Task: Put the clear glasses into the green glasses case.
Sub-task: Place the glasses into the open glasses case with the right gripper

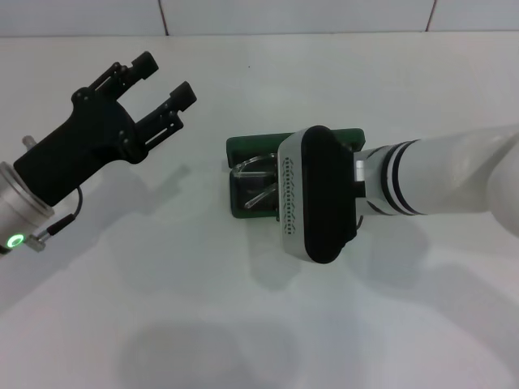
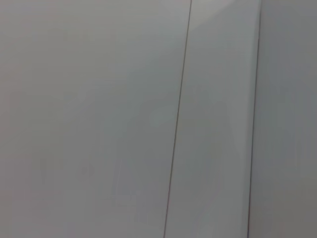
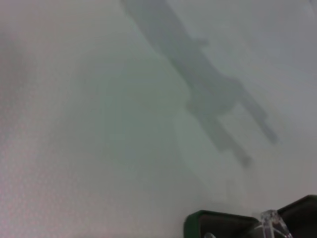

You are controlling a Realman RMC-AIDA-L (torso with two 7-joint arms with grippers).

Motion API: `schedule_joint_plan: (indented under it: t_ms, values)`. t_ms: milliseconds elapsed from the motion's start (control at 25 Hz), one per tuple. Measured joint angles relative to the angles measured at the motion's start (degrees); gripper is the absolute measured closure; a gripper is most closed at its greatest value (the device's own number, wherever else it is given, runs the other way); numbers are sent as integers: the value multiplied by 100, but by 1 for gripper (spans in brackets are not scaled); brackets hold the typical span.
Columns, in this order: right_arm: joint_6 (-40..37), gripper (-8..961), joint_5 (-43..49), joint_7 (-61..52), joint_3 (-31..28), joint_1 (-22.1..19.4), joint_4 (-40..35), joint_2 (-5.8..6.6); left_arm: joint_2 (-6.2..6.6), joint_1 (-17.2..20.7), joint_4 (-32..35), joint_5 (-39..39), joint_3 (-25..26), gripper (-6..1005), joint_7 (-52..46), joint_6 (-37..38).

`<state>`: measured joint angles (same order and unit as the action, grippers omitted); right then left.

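Lying in open green glasses case [image 1: 243, 148]: clear glasses [image 1: 258, 182]; right arm above.

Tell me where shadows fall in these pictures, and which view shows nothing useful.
Head view: soft grey shadows lie on the white table beneath the left gripper and the right arm. Right wrist view: a blurred arm-shaped shadow crosses the table, with only a corner of the green glasses case and the clear glasses showing. Left wrist view: only a plain pale surface with seams.
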<state>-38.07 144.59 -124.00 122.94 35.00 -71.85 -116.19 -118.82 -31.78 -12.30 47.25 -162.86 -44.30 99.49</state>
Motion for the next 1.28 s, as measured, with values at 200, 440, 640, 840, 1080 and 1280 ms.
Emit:
schedule_joint_plan:
  t_ms: [200,440,640,840,1080,1280]
  values:
    - [-38,634,-18,6,20,-243,-368,0,7,46,-1,-19,0,226,1,7]
    - [-221,635,320,-6,-48,-525,-747,0,4,67,-1,-54,0,226,28,21]
    - [-311,635,439,-37,-185,-557,-722,0,-3,77,7,-60,0,227,30,38]
    - [-262,635,560,-40,-309,-578,-680,0,9,68,9,-61,0,227,6,44]
    - [-231,634,704,-42,-314,-689,-817,0,16,69,9,-61,0,227,3,44]
    - [-222,634,823,-44,-314,-751,-875,0,17,64,9,-60,0,226,0,44]
